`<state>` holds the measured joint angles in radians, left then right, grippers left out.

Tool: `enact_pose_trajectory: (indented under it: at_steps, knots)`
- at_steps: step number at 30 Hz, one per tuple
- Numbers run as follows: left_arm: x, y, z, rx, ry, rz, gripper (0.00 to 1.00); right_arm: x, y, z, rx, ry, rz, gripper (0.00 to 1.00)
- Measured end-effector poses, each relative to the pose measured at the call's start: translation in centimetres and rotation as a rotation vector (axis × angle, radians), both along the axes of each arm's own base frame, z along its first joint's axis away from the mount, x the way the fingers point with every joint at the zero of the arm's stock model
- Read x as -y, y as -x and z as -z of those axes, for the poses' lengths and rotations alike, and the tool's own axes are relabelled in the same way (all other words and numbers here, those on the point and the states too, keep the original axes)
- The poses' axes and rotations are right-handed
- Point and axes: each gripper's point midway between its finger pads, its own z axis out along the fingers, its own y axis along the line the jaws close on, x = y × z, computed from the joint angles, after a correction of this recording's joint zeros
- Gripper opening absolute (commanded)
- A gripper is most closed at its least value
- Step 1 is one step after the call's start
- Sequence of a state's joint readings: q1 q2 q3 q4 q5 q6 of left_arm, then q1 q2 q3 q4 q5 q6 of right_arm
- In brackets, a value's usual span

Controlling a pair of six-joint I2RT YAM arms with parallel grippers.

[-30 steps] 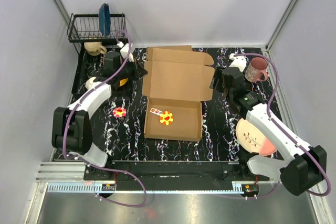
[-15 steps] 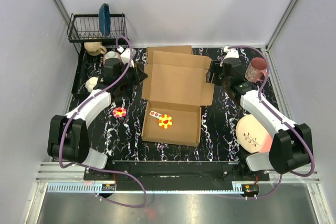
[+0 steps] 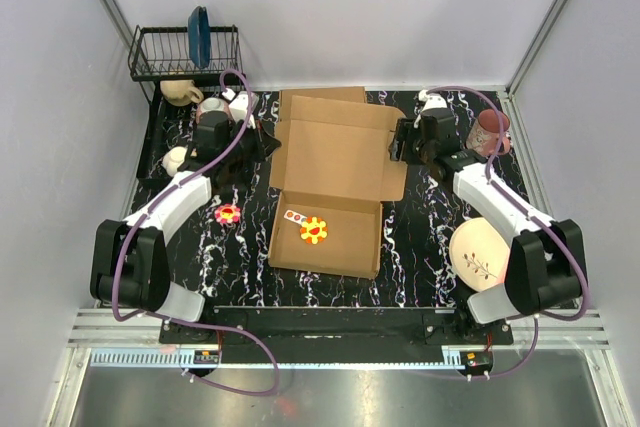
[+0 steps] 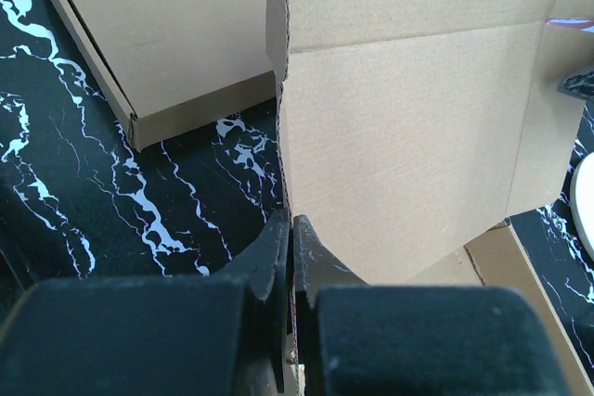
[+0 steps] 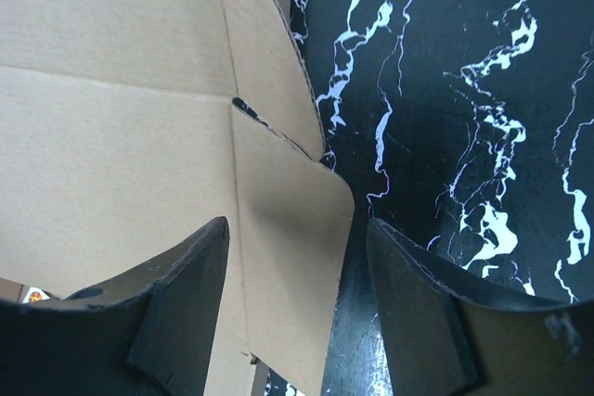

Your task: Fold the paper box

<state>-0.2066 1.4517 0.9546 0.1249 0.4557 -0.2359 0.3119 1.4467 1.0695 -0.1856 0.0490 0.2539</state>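
Position: the paper box (image 3: 330,187) sits at the middle of the table (image 3: 420,237). Its tray is toward the arm bases. The lid panel is on the far side and, by my judgement, tilted up off the surface. A yellow flower piece (image 3: 314,230) lies inside the tray. A second, formed cardboard box (image 4: 139,44) stands just behind the lid and is not part of this work.

Left gripper (image 4: 290,227): your fingers are pressed together, and the left edge of the lid panel runs straight into the seam between them. I read this as a pinch on that edge.

Right gripper (image 5: 292,229): your fingers stand apart, one on either side of the lid's right side flap (image 5: 278,201). A gap shows on the outer side, so nothing is held.

Step in hand: the lid is being prepared for closing, with the left edge secured and the right flap not yet taken.

Next move: close your right fingers on that flap and crease it inward along its score line. Then bring both sides of the lid down together toward the tray. Keep the two arms level or the panel may twist. Check that the flower piece does not foul the flaps.
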Motion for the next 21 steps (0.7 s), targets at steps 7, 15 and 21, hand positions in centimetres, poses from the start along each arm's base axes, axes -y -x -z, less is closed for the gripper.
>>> enact_pose_trajectory:
  at_steps: [7,15,21]
  knots:
    - [0.0,0.0,0.0,0.002,0.000,-0.001,0.00,-0.2,-0.2,2.3,-0.057,0.004,-0.016,0.53]
    - [0.0,-0.1,0.0,0.002,-0.001,-0.003,0.00,-0.4,-0.5,2.0,-0.040,-0.005,-0.021,0.38]
    - [0.0,-0.1,-0.1,0.004,-0.001,-0.003,0.00,-0.2,-0.1,0.9,-0.001,-0.020,-0.019,0.24]
